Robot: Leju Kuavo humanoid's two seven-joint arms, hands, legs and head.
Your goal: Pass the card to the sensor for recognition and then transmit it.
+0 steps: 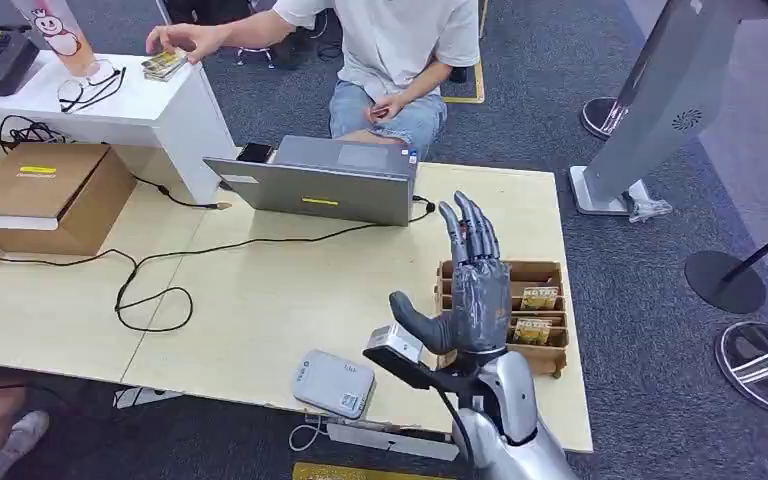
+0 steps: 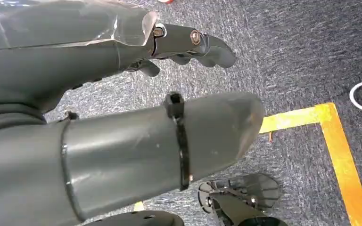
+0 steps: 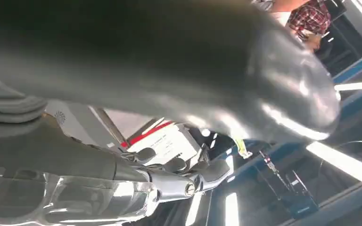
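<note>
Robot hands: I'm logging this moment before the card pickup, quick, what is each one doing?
Right robot hand: open, raised upright above the wooden card holder, holding nothing.
Left robot hand: hangs over the carpet, holding nothing; it is open.

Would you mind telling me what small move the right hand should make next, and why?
Probably lower the right hand toward the cards in the wooden holder and close on one. The hand is raised with fingers straight and apart, holding nothing, right beside the holder, while the grey sensor lies nearer the table's front edge, waiting for a card.
</note>
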